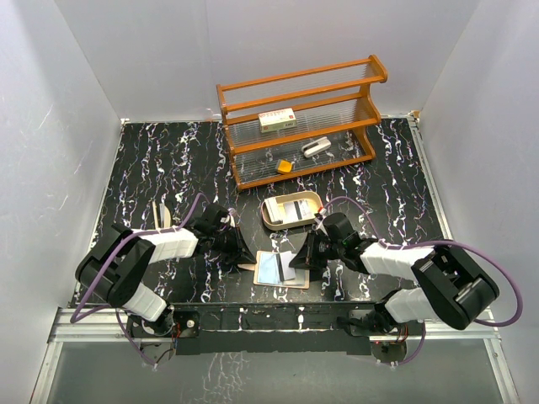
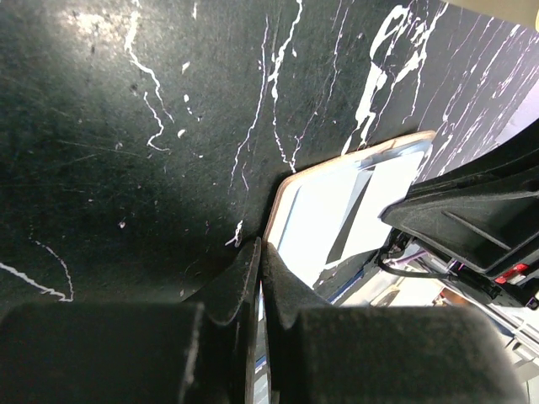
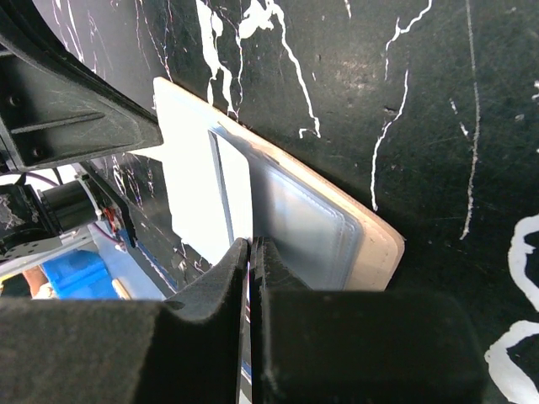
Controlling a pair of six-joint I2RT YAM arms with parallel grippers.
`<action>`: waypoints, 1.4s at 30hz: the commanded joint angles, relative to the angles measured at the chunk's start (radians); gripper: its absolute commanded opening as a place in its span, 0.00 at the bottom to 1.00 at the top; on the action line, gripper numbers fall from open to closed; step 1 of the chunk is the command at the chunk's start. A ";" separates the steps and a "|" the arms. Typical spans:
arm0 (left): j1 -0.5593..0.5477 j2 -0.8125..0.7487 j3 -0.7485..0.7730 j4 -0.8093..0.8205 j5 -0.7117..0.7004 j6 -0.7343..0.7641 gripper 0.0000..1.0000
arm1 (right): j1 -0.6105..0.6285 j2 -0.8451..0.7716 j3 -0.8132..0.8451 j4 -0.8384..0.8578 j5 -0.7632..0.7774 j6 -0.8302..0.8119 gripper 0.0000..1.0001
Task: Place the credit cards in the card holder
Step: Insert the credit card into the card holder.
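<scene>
The card holder (image 1: 274, 269) lies open and flat near the front edge of the table (image 1: 168, 168), its long axis running left to right with 1 short end toward each arm. The left gripper (image 1: 243, 258) is at its left edge and the right gripper (image 1: 297, 262) is over its right half. Each has its 2 fingers pressed almost together, though I cannot tell whether either pinches anything thin. Several credit cards lie in the oval tray (image 1: 268, 215) just behind, and there is bare tabletop to the left.
</scene>
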 commanded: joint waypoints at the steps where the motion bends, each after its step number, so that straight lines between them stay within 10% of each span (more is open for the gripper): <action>1: -0.034 0.007 -0.046 -0.085 -0.034 -0.005 0.03 | 0.014 -0.011 -0.006 -0.025 0.117 -0.003 0.00; 25: -0.053 0.004 -0.078 -0.057 -0.050 -0.031 0.02 | 0.083 -0.121 -0.111 0.011 0.195 0.176 0.02; 42: -0.064 -0.007 -0.095 -0.017 -0.039 -0.056 0.02 | 0.208 -0.061 0.099 -0.275 0.335 0.117 0.35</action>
